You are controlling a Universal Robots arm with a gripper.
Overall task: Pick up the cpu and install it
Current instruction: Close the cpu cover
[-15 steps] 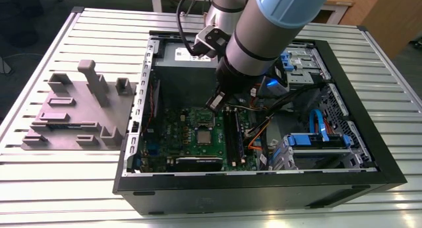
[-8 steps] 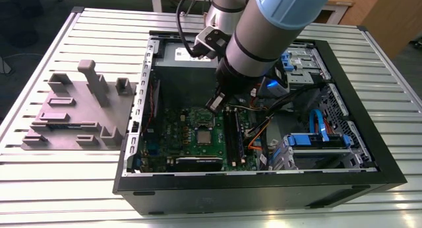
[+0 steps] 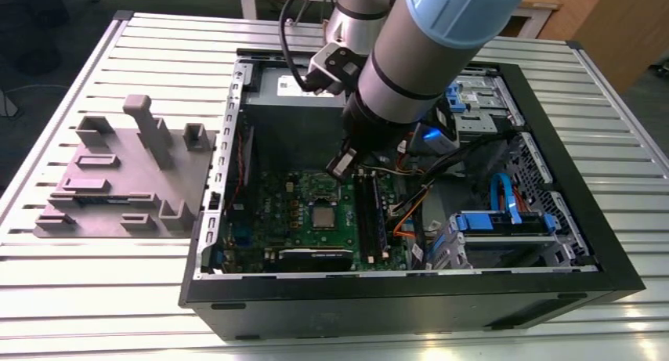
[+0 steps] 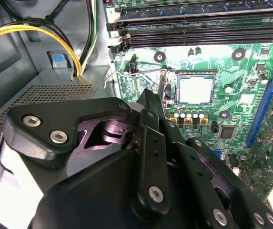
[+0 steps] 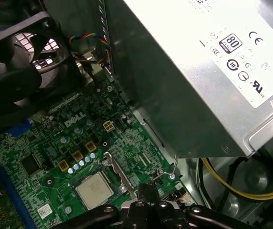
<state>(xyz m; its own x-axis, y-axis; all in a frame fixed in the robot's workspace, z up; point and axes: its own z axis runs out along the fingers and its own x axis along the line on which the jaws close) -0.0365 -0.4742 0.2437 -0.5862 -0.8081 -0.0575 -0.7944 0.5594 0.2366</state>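
Cpu [image 5: 94,190] sits in its socket, near the gripper [image 5: 146,193].

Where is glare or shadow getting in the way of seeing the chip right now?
In the second wrist view, bright glare washes out the green board beside the cpu, and the chip's top is blown out to white. In the first wrist view the cpu is evenly lit and the fan corner is dark. In the exterior view the arm shades the case interior around the cpu.
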